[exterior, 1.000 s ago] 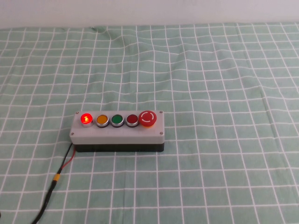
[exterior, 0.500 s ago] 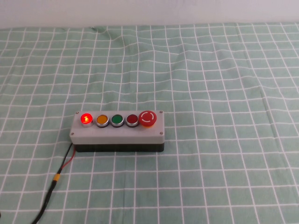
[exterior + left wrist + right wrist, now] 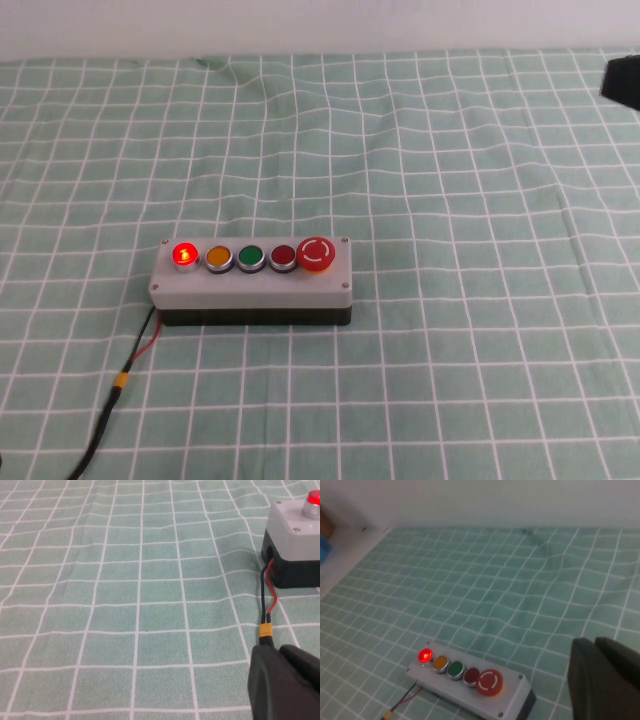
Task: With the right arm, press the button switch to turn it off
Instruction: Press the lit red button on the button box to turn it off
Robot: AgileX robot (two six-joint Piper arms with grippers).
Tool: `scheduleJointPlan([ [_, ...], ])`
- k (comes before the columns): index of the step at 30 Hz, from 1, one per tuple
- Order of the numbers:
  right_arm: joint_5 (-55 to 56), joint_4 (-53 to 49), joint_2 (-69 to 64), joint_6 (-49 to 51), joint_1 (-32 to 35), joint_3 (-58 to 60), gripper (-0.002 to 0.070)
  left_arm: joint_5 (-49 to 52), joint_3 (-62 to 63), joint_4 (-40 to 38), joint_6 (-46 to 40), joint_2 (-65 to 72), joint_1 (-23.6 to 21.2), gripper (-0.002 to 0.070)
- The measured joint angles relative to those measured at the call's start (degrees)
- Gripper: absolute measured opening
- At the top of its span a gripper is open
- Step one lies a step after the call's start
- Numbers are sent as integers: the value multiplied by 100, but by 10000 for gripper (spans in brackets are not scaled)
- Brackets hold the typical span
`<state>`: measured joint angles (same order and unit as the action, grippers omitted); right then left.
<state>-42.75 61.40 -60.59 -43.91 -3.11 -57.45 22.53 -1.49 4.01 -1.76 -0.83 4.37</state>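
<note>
Hovering at the far right corner of the worktop [image 3: 480, 380], the right claw [image 3: 624, 80], pressed together, is well apart from the button box [image 3: 250, 280], whose lit red button [image 3: 184, 254] sits at its left end. Close-packed buttons invite a wrong press. Beside the cable [image 3: 266, 592], the left claw [image 3: 278, 649] is likewise pressed together.

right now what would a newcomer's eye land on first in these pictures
The glowing red round button at the left end of the grey plastic switch box, mid-table on the green checked cloth, draws the eye first, then the big red mushroom button at its right end. The right gripper hangs high, off to the far right; the left gripper hovers by the box's black and red cable.
</note>
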Motion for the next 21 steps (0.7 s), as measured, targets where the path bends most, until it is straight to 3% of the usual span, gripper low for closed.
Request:
scheduleJointPlan([
  [8,605,-29,-1647,-372,-1326,-660,-12,0,0,0,0,0,0,-4],
  [14,1011,-648,-2918,-75,-2555,-1964,-12,0,0,0,0,0,0,-4],
  [21,1065,-1198,-4488,28,-3540,-3713,-12,0,0,0,0,0,0,-4],
])
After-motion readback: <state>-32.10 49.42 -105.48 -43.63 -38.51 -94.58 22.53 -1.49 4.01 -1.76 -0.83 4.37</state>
